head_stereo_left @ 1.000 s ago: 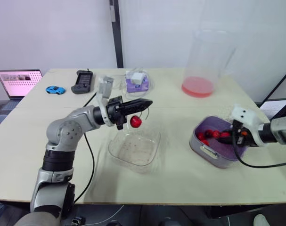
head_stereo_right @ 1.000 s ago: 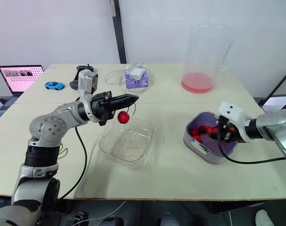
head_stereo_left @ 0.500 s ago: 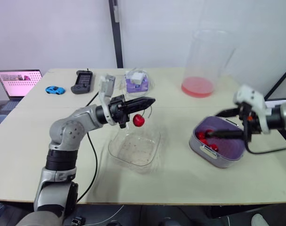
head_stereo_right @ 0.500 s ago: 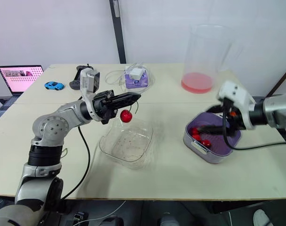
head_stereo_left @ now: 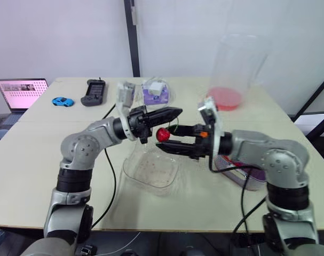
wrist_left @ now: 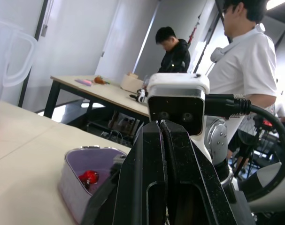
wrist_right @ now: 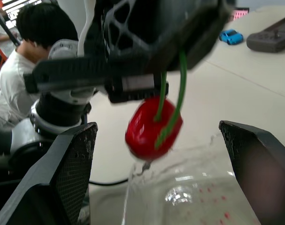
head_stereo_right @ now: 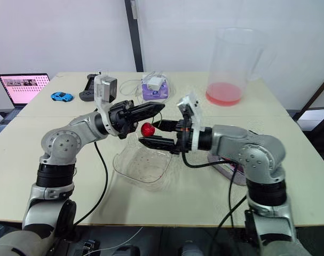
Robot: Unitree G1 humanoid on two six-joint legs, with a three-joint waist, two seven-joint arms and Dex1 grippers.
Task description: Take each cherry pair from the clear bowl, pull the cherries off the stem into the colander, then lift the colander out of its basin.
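Observation:
My left gripper [head_stereo_left: 178, 111] is shut on the green stem [wrist_right: 180, 89] of a red cherry [head_stereo_left: 162, 134] that hangs above the clear bowl [head_stereo_left: 152, 169]. My right gripper [head_stereo_right: 152, 133] is open, its two black fingers [wrist_right: 74, 168] standing on either side of the cherry without touching it. The purple colander [wrist_left: 93, 176] sits in its basin at the table's right, with a red cherry inside it; in the eye views my right arm hides most of it. The bowl looks empty.
A tall clear pitcher [head_stereo_left: 232, 72] with pink liquid stands at the back right. A laptop [head_stereo_left: 20, 92], a blue toy car [head_stereo_left: 62, 101], a black handset [head_stereo_left: 93, 92] and a purple box with a charger [head_stereo_left: 155, 92] lie along the back. People stand beyond the table.
My right arm has swung left from the colander to the cherry, and its fingers have opened. The left gripper has drifted slightly right with the cherry.

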